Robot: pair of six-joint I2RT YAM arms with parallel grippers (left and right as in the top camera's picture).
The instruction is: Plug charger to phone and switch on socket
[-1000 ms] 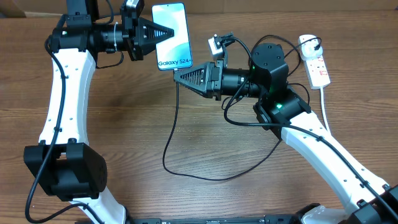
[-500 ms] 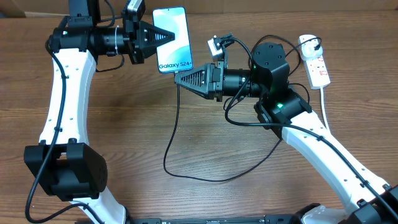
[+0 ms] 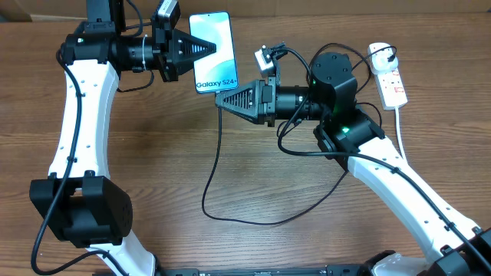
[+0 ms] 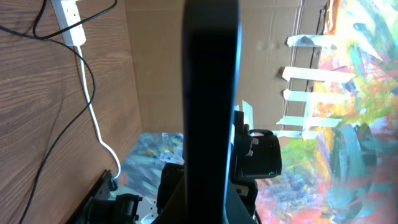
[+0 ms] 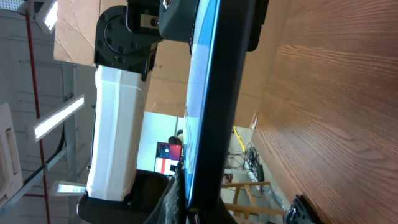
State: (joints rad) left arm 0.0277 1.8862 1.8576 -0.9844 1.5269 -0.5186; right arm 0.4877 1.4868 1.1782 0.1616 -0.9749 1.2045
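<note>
Pinching the phone by the long side facing the left edge, the left pincer holds it near the far edge of the desk, screen up, with the "Galaxy S24+" end toward the near edge. The left wrist view shows it edge-on and apparently clear of the wood. The right pincer is pressed together on the tip end of the charger, just off the phone's near end. Whether the connector touches the port I cannot tell. From the tip the cable hangs in a loose loop toward the near edge. The socket lies by the far right corner with a plug at its far end; its switch is too small to read.

The phone looks light and stiff, with slick glass, so the side rails are the safest hold. The grip must be firm enough that the phone does not pivot under the push. The cable is limp and only its short moulded tip is rigid, so the hold belongs there, close behind the connector and square to the port. A skewed push could bend the tip or scrape the port
</note>
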